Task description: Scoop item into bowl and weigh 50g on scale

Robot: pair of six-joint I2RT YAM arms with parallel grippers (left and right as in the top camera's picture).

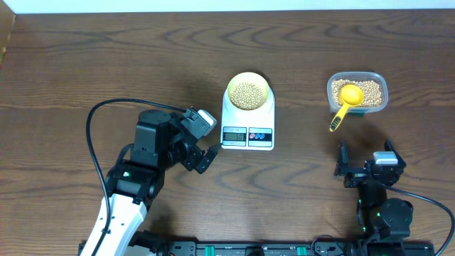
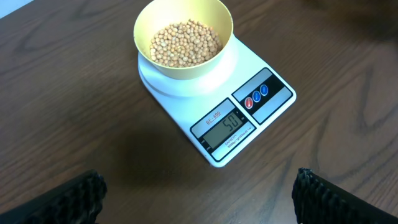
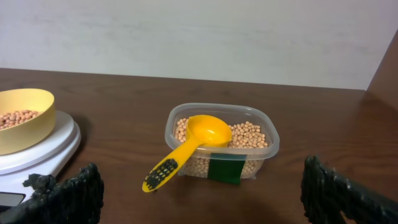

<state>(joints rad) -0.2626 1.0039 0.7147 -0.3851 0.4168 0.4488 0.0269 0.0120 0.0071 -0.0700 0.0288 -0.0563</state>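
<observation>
The pale-yellow bowl [image 1: 247, 80] stands on the white scale [image 1: 270, 135] at the table's middle, with a heap of tan beans [image 1: 247, 95] in it. In the left wrist view the bowl [image 2: 186, 71] and its beans [image 2: 185, 43] sit on the scale [image 2: 177, 106], whose display [image 2: 225, 124] shows 50. My left gripper [image 1: 205, 140] is open just left of the scale, with bare table between its fingers [image 2: 199, 199]. My right gripper [image 1: 365, 156] is open near the front edge, with nothing in it [image 3: 202, 193].
A clear plastic tub [image 1: 377, 78] of more beans stands at the right, behind my right gripper. A yellow long-handled scoop [image 1: 346, 99] rests in it, its handle [image 3: 163, 173] hanging over the tub's front rim [image 3: 267, 146]. The wall rises beyond the table's far edge.
</observation>
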